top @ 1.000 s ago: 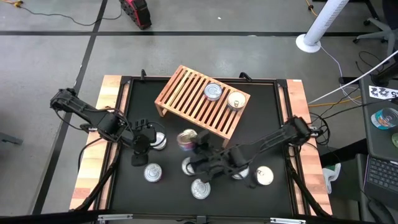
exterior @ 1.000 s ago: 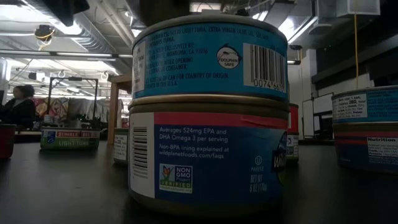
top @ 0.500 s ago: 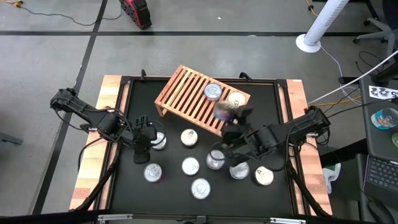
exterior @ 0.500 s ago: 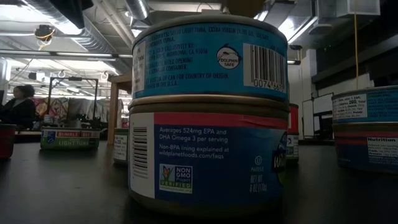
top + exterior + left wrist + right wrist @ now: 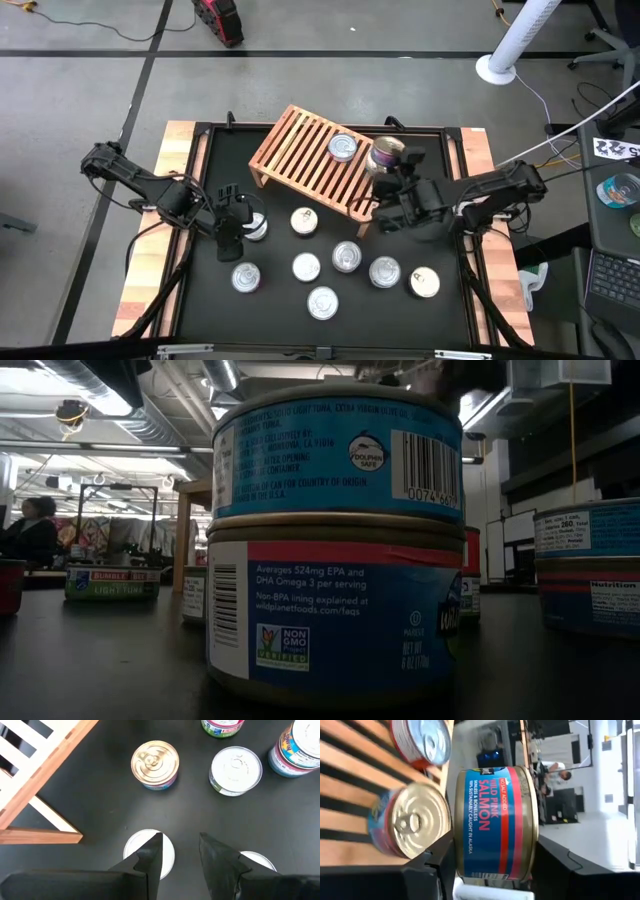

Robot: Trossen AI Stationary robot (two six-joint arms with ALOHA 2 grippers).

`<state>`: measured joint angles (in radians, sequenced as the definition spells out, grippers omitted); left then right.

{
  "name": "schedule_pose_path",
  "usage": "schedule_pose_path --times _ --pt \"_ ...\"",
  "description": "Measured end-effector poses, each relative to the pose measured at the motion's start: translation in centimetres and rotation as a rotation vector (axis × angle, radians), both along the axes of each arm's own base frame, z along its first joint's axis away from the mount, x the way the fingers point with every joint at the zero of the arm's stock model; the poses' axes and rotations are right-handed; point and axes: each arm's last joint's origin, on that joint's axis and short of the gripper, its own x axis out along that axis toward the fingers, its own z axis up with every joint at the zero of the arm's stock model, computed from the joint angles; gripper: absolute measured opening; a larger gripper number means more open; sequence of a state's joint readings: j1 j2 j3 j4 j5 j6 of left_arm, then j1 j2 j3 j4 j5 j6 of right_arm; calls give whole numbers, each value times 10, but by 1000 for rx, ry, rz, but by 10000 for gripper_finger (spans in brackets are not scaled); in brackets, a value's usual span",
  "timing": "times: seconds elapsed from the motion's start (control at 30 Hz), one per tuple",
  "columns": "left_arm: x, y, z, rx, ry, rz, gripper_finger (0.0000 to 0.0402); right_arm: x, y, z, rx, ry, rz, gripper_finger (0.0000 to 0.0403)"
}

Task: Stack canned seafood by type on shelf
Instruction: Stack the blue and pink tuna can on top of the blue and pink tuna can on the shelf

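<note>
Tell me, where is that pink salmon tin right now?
The right gripper holds the salmon tin over the shelf's right end, above a gold-lidded tin.

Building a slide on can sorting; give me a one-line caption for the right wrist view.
Right gripper holds a blue-and-red wild pink salmon tin above the light wooden slatted shelf, beside two tins already there.

Your right gripper [image 5: 388, 168] holds can [image 5: 386, 153] above shelf [image 5: 300, 150] right end, beside silver-lidded can [image 5: 342, 147] on slats. Your left gripper [image 5: 240, 222] rests low near loose tins [image 5: 306, 266] on mat.
</note>
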<state>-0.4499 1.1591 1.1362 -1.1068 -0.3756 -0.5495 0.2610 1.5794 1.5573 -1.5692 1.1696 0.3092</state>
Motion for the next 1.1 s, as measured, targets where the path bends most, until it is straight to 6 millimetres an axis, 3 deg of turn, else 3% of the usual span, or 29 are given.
schedule_pose_path --times 0.3,0.9,1.1 --pt "0 0 0 5 -4 4 120 5 -20 -20 -4 22 -76 193" --pt "0 0 0 5 -3 4 120 14 -22 -23 92 43 -34 193" --pt "0 0 0 5 -3 5 120 15 -34 -23 98 58 -65 193"
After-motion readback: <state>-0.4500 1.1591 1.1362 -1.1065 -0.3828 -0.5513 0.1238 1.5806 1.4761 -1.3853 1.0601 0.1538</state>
